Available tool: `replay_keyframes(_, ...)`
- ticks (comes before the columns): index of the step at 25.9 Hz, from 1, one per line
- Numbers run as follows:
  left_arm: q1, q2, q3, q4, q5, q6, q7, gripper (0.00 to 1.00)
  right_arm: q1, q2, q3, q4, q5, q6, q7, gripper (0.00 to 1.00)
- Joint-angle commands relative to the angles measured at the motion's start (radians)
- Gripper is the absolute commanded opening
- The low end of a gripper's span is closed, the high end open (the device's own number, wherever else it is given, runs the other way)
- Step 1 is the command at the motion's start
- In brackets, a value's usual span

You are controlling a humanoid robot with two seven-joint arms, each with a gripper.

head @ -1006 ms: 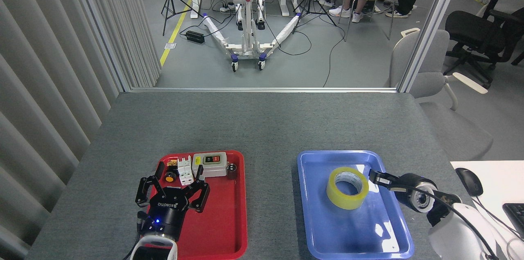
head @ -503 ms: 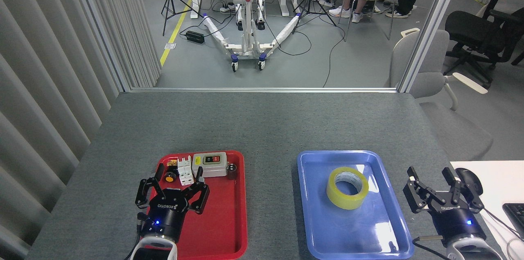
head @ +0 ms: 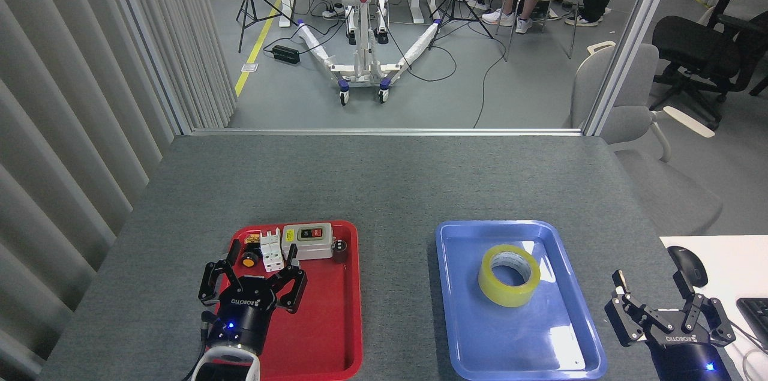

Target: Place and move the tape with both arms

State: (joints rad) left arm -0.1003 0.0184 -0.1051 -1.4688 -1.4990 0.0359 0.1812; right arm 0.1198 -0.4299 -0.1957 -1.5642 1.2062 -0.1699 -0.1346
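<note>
We see one tape [head: 509, 275] in one blue tray [head: 474, 333], and our two pincers, left [head: 262, 255] and right [head: 651, 285], both released.

Table top [head: 384, 183]: mid grey, fine speckled felt-like weave. Tray at my 11 o'clock [head: 336, 333]: glossy solid red. On it, a switch box [head: 308, 241] in pale grey with a panel carrying one red and one black button, a white plug block [head: 271, 247], and a knob [head: 248, 261] with an orange cap on a black base. Tray at my 1 o'clock [head: 522, 339]: glossy blue with white glare patches. Tape [head: 509, 275]: translucent yellow band, white inner core with faint grey print. My left gripper [head: 260, 255]: matte black, white lettering, one blue light, white wrist. My right gripper [head: 651, 285]: same black, white lettering, blue light. Mouse [head: 687, 266] at 3 o'clock: black, on a white desk [head: 726, 261].
</note>
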Motion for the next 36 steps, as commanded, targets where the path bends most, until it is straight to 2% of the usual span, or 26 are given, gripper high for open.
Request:
replay_keyframes(1, -0.001, 0.0, 0.001, 0.007, 0.0, -0.001, 0.001, 1.0, -0.017, 0.008, 0.007, 0.033, -0.002, 0.015, 0.0, 1.0)
replay_keyframes(36, -0.004, 0.0, 0.019, 0.022, -0.001, 0.001, 0.003, 1.0, -0.019, -0.006, 0.038, 0.042, -0.002, 0.009, 0.0, 1.0)
